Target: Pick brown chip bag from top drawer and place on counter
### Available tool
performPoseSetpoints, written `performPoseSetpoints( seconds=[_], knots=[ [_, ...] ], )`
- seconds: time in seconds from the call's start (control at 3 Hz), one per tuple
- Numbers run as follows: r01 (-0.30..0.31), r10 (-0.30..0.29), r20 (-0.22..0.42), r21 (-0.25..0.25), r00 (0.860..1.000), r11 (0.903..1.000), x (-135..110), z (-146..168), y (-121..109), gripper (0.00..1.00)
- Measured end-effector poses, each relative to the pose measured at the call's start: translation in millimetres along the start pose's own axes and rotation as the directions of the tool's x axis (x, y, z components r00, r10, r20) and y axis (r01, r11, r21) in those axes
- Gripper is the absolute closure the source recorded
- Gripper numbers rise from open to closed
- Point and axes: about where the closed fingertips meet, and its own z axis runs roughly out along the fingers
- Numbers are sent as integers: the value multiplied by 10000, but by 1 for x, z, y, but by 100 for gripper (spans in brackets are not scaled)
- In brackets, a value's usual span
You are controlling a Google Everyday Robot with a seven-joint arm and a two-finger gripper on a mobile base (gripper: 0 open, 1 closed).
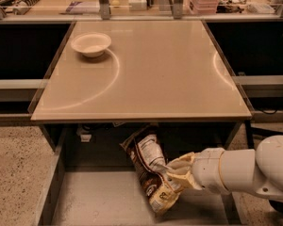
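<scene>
The end effector (pixel 175 172) sits low over the open top drawer (pixel 96 202), its cream fingers clamped on the right edge of the brown chip bag (pixel 146 163). The bag hangs just left of it, tilted, crinkly and dark brown, with a white nutrition panel facing up and a cream-yellow lower end close to the drawer's flat grey floor. Directly above the end effector runs the thin dark front edge of the table (pixel 151 79), glossy beige and rectangular, overhanging the bag's upper end. Far up and to the left, a shallow round cream bowl (pixel 90 44) stands on the table. The smooth white arm (pixel 247 171) stretches off to the right.
</scene>
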Motion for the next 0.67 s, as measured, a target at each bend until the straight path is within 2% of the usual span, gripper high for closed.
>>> performPoseSetpoints(
  seconds=[0.33, 0.67],
  knots=[
    [525, -525, -26, 57, 9986, 9986, -12, -11, 7, 100],
    [1576, -1579, 61, 393, 9874, 9867, -47, -46, 24, 100]
  ],
)
